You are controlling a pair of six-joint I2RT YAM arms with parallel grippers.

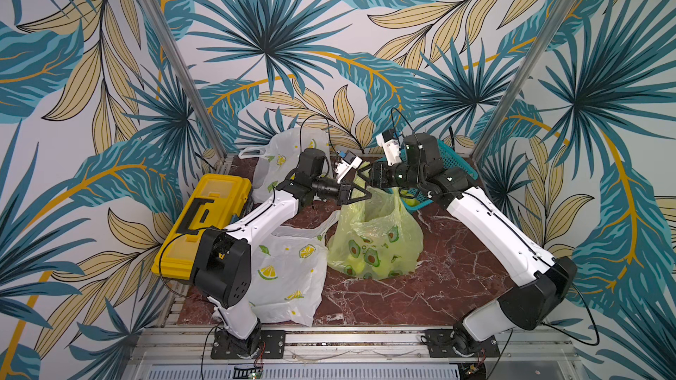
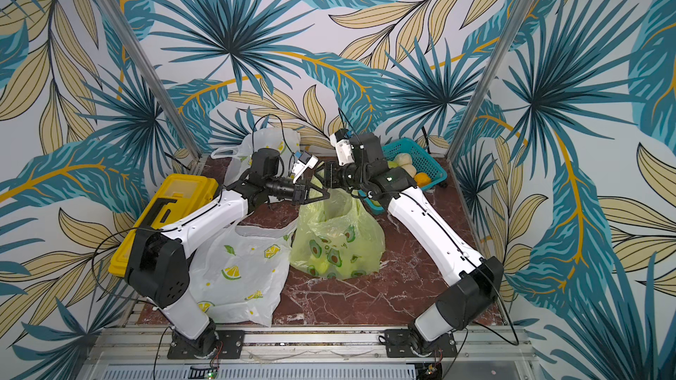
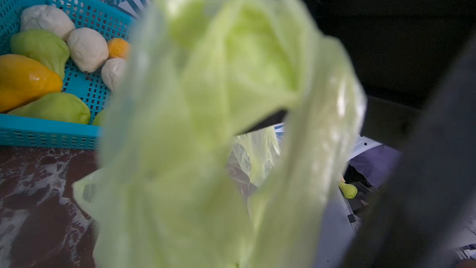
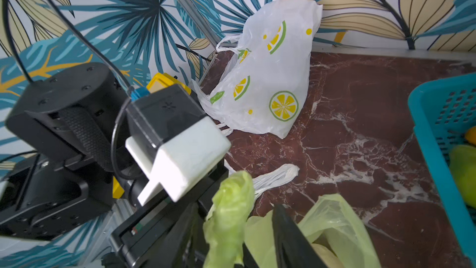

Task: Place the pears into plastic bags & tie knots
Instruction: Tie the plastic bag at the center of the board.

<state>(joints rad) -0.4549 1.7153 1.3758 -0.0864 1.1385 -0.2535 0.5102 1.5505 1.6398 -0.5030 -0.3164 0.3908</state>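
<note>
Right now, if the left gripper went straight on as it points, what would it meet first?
Probably the right gripper, facing it almost tip to tip above the green bag; depth is unclear.

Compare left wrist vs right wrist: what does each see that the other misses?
Left wrist only: three cream pears lying in the teal basket, plus much of the basket's floor.
Right wrist only: the white lemon-print bag by the wall, a corner of the yellow toolbox, and the left arm's wrist camera.
Both: the green bag, close and blurred in the left wrist view; the teal basket; the marble tabletop.
</note>
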